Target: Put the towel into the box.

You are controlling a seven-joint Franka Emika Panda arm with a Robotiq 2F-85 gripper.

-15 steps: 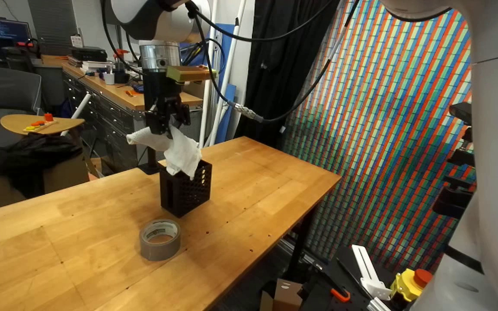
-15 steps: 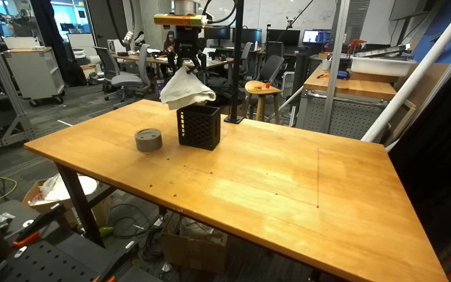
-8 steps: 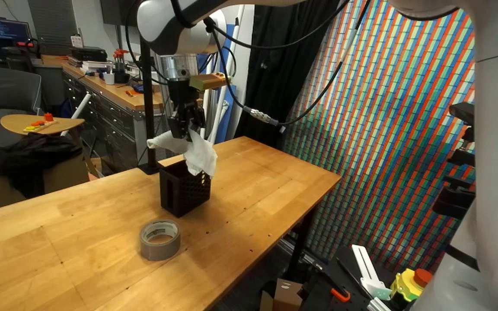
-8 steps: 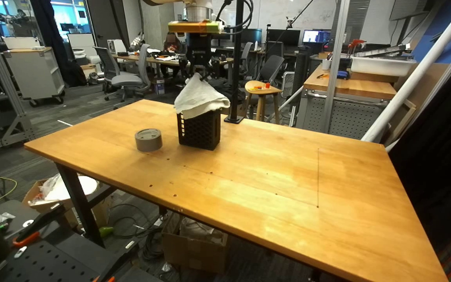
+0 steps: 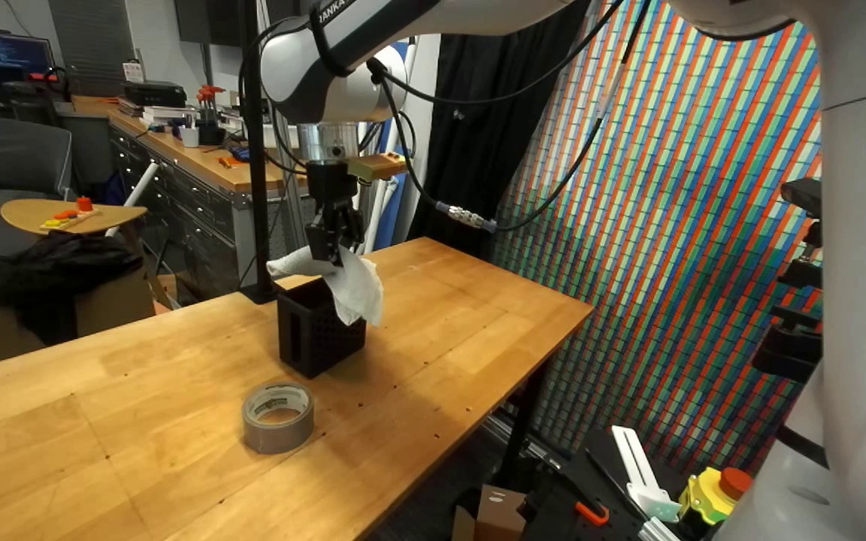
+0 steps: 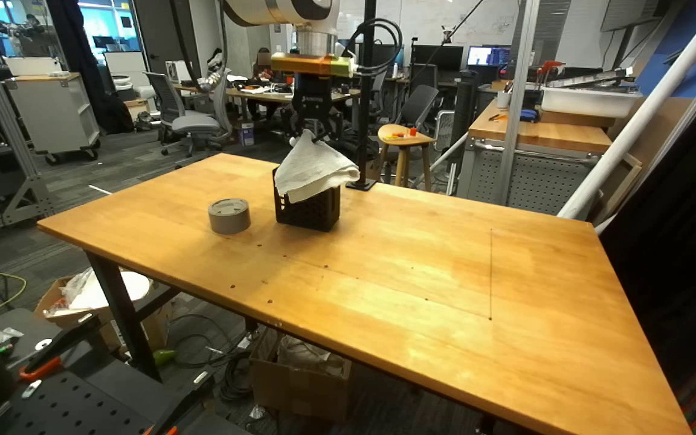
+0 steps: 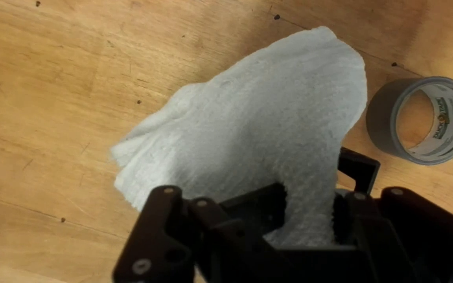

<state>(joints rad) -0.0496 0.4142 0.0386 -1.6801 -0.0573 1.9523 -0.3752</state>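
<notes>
While looking across a broad, honey-brown wooden table (image 6: 444, 266) in an exterior view, can see a black, lattice-sided plastic box (image 6: 318, 212) towards eleven o'clock. Over its mouth and near wall, note a white, nubbly cloth towel (image 7: 258, 110), draped loosely, with layered folds at nine o'clock and a rounded end at two in the wrist view. Is pinched by a black, two-fingered gripper (image 7: 309, 210).

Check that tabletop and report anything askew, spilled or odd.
The towel hangs from the gripper with its loose end outside the black box, odd since it belongs inside. I see no spill.
</notes>
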